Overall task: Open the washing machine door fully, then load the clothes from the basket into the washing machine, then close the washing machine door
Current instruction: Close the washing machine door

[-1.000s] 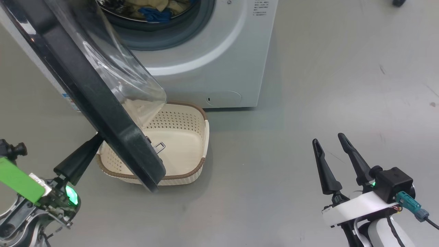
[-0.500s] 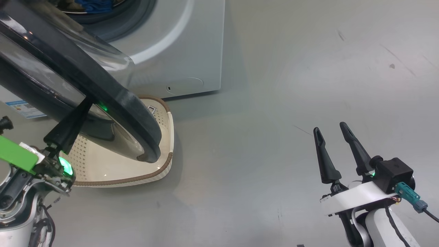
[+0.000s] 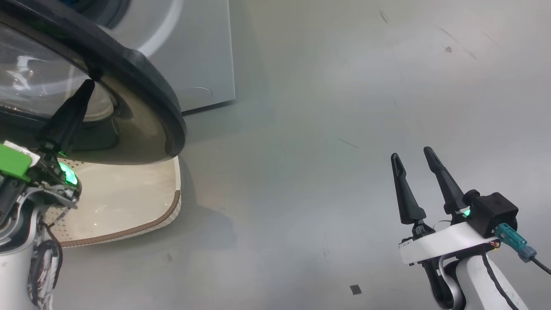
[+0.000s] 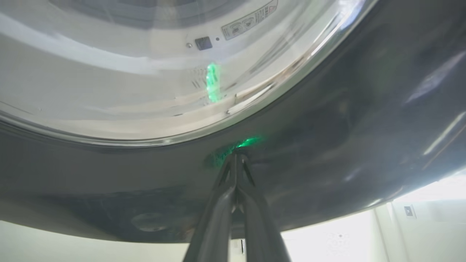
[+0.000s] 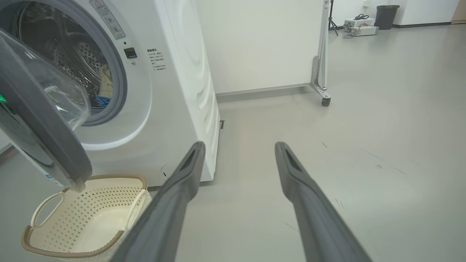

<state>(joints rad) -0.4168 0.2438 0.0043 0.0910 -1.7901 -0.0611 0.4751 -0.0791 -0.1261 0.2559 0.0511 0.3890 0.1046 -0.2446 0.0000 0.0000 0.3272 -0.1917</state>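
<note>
The washing machine [image 5: 174,72] stands at the left with its door [image 5: 40,134] partly swung out over the basket [image 5: 83,218]. The basket sits on the floor in front with nothing in it. The clothes [image 5: 105,78], pale with a bit of blue, lie inside the steel drum. My left gripper [image 4: 235,157] is shut, with its tips pressed against the door's glossy black rim [image 4: 327,127] on the outer face. In the head view the left gripper [image 3: 87,86] lies against the door [image 3: 142,86], above the basket [image 3: 129,202]. My right gripper [image 3: 412,154] hangs open and empty over bare floor, well right of the machine [image 3: 202,56].
A white panel on a wheeled metal stand [image 5: 322,54] stands behind the machine's right side. A black bin [image 5: 385,16] and a small box are far back. Grey floor [image 3: 323,129] spreads to the right of the machine and basket.
The head camera has turned, so the whole scene slid left. The door has swung toward the machine with my shut left gripper against its outer face. The right gripper stays open.
</note>
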